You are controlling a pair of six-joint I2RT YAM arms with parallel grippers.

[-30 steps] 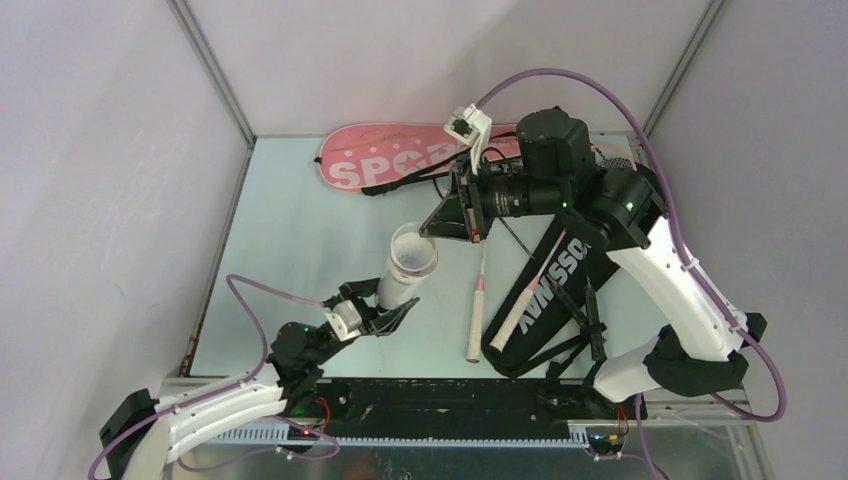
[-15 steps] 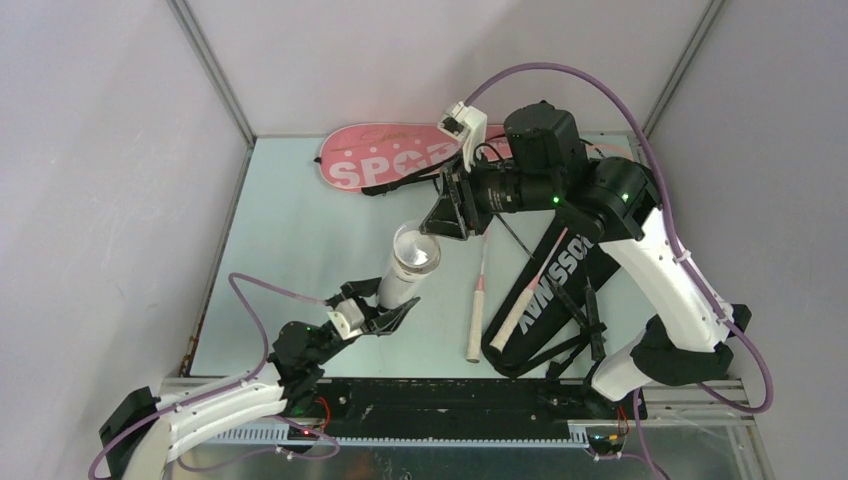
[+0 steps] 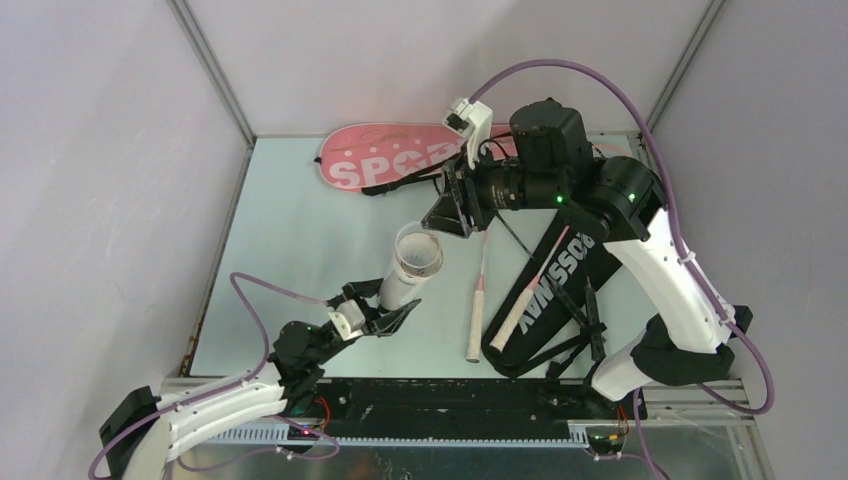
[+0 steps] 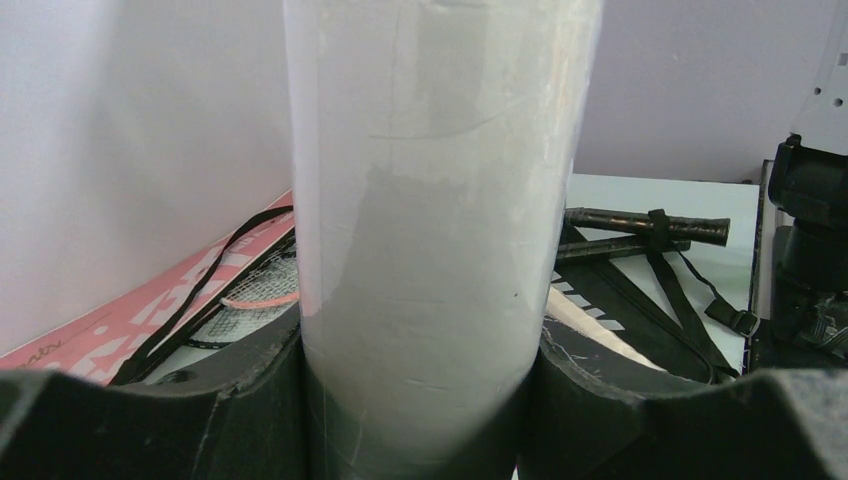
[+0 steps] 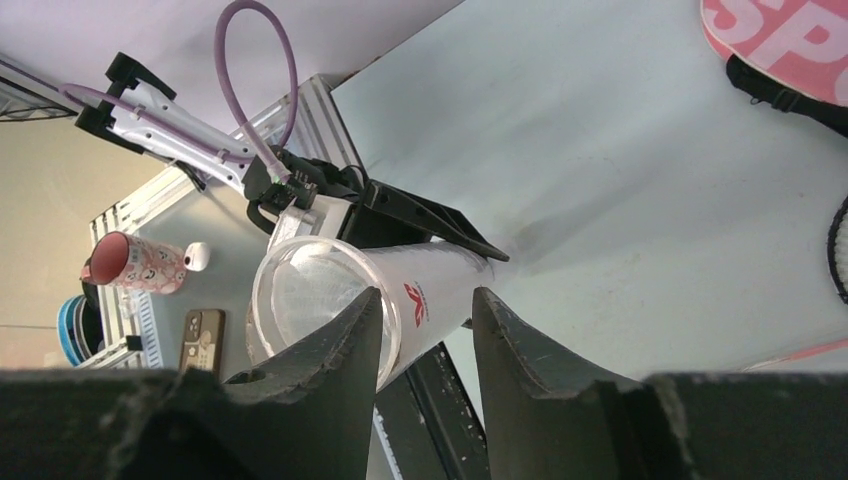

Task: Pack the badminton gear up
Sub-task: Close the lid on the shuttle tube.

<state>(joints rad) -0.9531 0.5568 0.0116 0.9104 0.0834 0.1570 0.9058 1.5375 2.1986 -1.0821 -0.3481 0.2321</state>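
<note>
A long translucent white tube [image 3: 405,272] stands tilted with its open mouth up, and my left gripper [image 3: 385,312] is shut on its lower end. In the left wrist view the tube [image 4: 440,200] fills the space between both fingers of the left gripper [image 4: 420,350]. My right gripper [image 3: 441,214] hangs open just right of and above the mouth, holding nothing. From the right wrist the tube [image 5: 330,310] lies below the spread right gripper [image 5: 428,297], with something pale and netted inside. The pink "SPORT" bag [image 3: 385,160] lies at the back. Pink racket handles [image 3: 478,310] lie beside the black bag [image 3: 560,275].
A pink-rimmed racket head [image 4: 255,290] and the black bag's straps [image 4: 680,300] lie behind the tube. The right arm reaches over the black bag. Off the table, a pink cup [image 5: 130,262] and a phone [image 5: 203,335] sit beside the left arm's base.
My right gripper has gone from shut to open above the tube's mouth and drawn slightly back. A white shape seen in the mouth half a second ago now sits lower. The left arm is unmoved.
</note>
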